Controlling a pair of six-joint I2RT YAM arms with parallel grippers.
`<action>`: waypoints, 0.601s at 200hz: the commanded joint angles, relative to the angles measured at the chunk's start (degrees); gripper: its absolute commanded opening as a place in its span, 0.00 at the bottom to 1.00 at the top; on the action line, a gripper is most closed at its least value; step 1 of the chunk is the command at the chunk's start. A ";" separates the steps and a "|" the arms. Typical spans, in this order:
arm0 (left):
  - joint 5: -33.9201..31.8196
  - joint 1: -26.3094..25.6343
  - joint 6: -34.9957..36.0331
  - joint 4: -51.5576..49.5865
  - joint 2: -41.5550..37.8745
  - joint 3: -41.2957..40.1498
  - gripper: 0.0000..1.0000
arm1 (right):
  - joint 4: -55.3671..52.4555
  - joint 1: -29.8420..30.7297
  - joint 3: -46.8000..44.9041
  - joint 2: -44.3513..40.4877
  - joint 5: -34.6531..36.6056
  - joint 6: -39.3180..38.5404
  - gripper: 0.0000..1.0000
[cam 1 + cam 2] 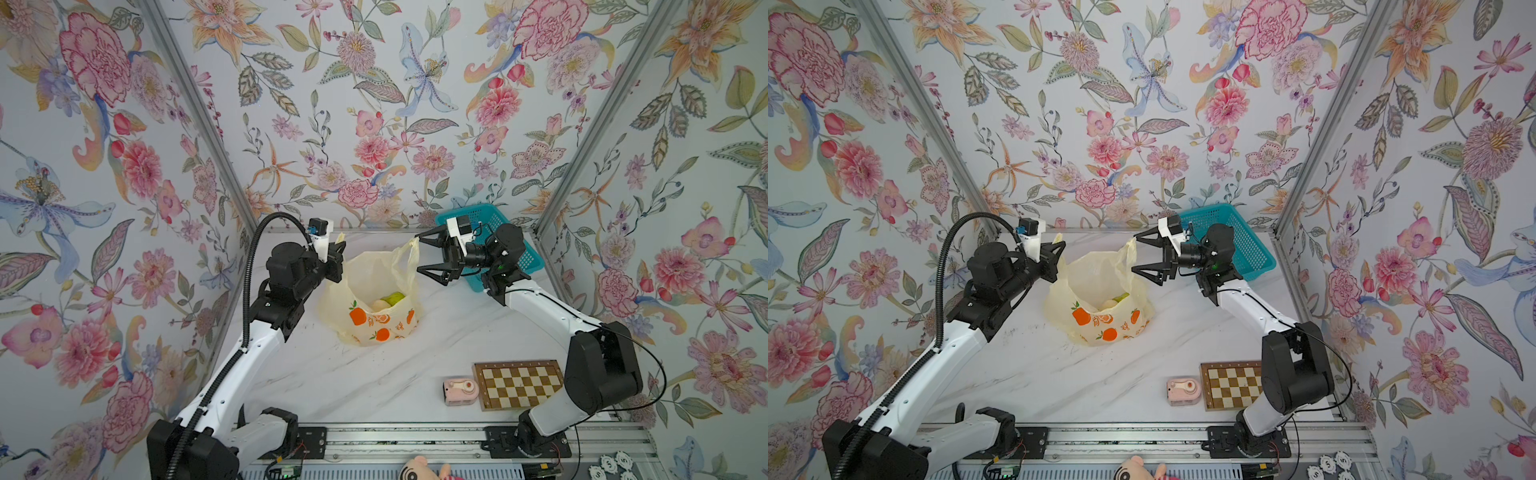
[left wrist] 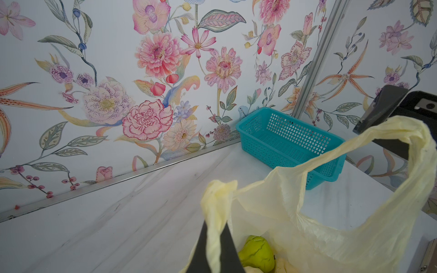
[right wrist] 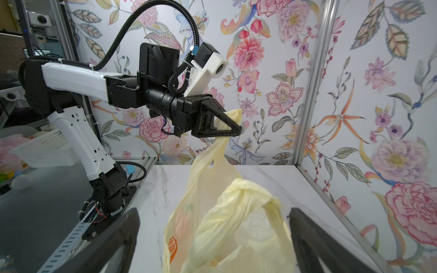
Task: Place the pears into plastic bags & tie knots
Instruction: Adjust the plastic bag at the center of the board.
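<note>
bag (image 1: 374,303) on surface (image 1: 332,382), pears (image 1: 394,298) inside. left fingers (image 3: 222,123) clamped on one handle loop, held up. right fingers (image 3: 307,238) spread wide, holding nothing, other loop between them. film thin, limp, slippery: grab bunched loop, not wall.

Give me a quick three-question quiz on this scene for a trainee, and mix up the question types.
1. True or false: the left end effector is shut on one handle of the bag.
2. Multiple choice: the right end effector is A) shut on a handle, B) open, C) shut on nothing.
3. Short answer: what lies right beside the chessboard?

Key: 1 true. 2 B. 3 the pink toy camera.
</note>
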 commanded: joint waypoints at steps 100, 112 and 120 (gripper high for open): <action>2.01 0.67 0.31 -1.19 -2.11 0.89 0.04 | 33.60 -0.24 8.92 16.66 -6.26 30.04 0.33; 3.10 0.62 0.24 -0.81 -2.77 0.89 0.04 | 33.59 -0.43 8.65 15.97 -5.59 30.48 0.22; 3.94 0.69 0.14 -0.43 -3.31 0.98 0.04 | 32.73 -0.63 8.25 15.16 -4.97 30.28 0.16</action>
